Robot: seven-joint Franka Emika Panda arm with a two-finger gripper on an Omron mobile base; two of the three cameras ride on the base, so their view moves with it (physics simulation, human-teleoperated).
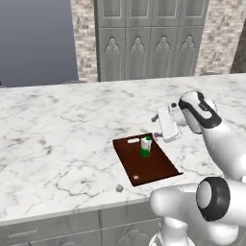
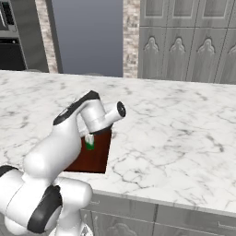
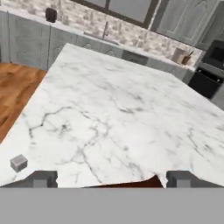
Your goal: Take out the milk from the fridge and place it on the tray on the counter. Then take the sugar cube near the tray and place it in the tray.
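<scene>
Milk (image 1: 146,146) standing upright on tray (image 1: 158,168), toward its far end; first half looks done; sugar cube (image 1: 119,188) on counter (image 1: 57,139) just off tray's near left corner, close to counter edge; also seen in hand view (image 3: 19,162), left of the left fingertip; gripper (image 3: 112,179) spread wide, pinching nothing, hanging just right of and above the carton. Risks: swinging toward cube could clip carton and topple it; cube tiny, so off-centre closing could flick it over the near edge; descending too low could jam fingertips on marble.
</scene>
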